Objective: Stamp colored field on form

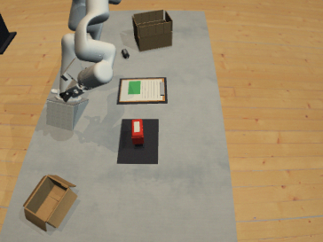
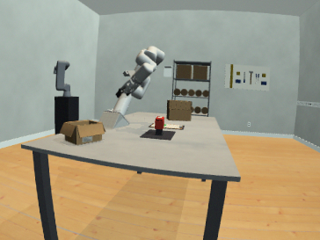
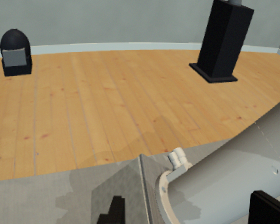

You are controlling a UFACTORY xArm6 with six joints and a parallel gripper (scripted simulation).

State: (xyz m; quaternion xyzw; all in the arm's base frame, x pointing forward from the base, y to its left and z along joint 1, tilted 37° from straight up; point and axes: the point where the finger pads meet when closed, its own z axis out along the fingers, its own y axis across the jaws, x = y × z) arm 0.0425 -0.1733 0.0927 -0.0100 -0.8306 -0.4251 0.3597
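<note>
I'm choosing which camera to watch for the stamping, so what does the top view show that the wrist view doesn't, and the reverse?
Only the top view shows the red stamp upright on its black mat, the form with its green field, and two cardboard boxes. Only the wrist view shows most of the black pedestal and a dark rounded object on the floor. Both show the grey table, the white arm and the open, empty gripper, far from the stamp.

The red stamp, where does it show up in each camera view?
Top: the stamp stands on the black mat, just below centre, under the form.
Exterior: the stamp is mid-table on the mat, right of the arm.
Wrist: not in it.
Shared landmark: the black mat.
</note>
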